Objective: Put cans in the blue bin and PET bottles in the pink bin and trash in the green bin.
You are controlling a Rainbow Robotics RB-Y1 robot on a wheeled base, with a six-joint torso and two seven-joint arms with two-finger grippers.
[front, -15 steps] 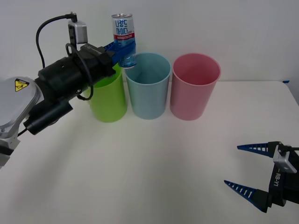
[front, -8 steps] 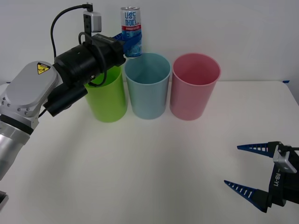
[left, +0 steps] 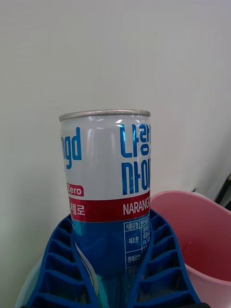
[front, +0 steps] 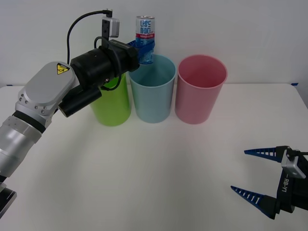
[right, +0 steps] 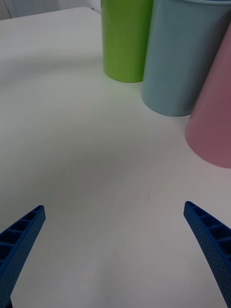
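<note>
The left claw (front: 143, 48) is gripping the can (front: 145, 34) upright above the blue bin (front: 152, 89), at its 11 o'clock rim, poised for release; the right claw (front: 258, 175) is idling open.

Front view: high, looking forward and down over the counter (front: 159, 168). Right wrist view: low, near the counter, facing bare table beside the bins. Left wrist view: close on the can (left: 108, 192).

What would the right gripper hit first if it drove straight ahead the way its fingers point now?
Probably the table. The open right gripper points down at bare table, not at the bins; the pink bin sits off-line.
</note>
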